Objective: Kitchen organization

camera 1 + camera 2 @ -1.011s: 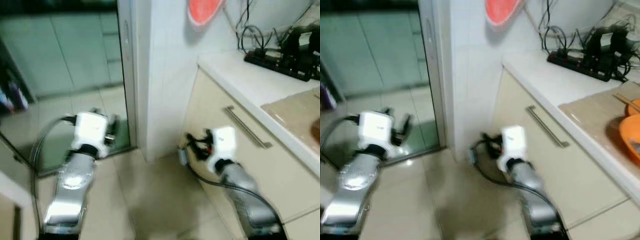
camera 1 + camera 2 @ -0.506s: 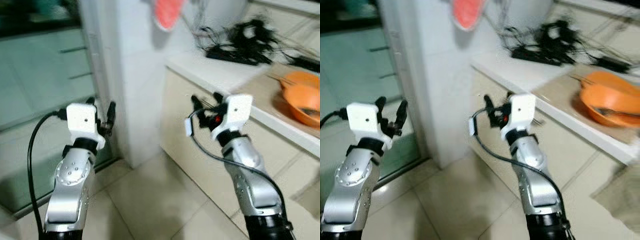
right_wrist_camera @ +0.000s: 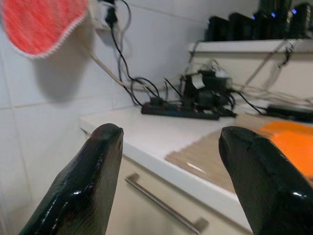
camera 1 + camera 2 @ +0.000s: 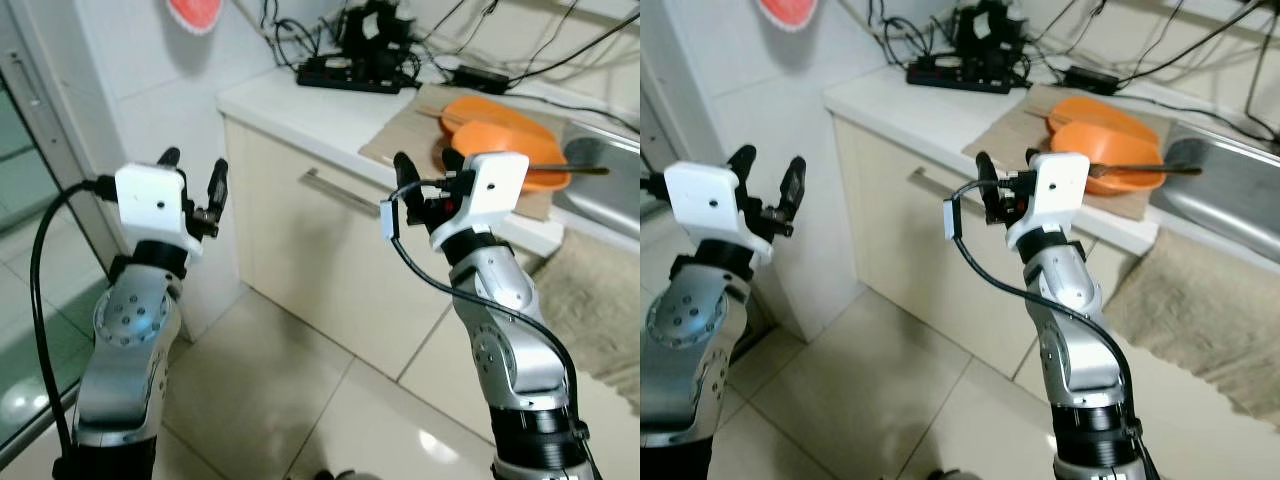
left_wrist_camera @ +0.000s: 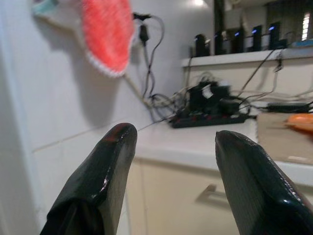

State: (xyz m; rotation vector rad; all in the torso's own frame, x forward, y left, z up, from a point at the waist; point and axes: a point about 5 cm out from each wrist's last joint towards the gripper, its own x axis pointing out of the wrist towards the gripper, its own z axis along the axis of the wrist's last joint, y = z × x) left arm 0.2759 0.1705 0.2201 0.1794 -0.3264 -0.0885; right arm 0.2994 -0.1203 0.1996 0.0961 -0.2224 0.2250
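Bowls (image 4: 497, 152) on counter beyond right pincer (image 4: 424, 176); both pincers spread, empty; left pincer (image 4: 192, 172) raised.

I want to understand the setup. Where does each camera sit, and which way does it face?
Left eye, right eye: on the head, looking down at white counter, orange bowls; both silver arms show.
Left wrist: along open left gripper toward black power strip.
Right wrist: along open right gripper.
Wrist views share the strip and orange-red wall pad.
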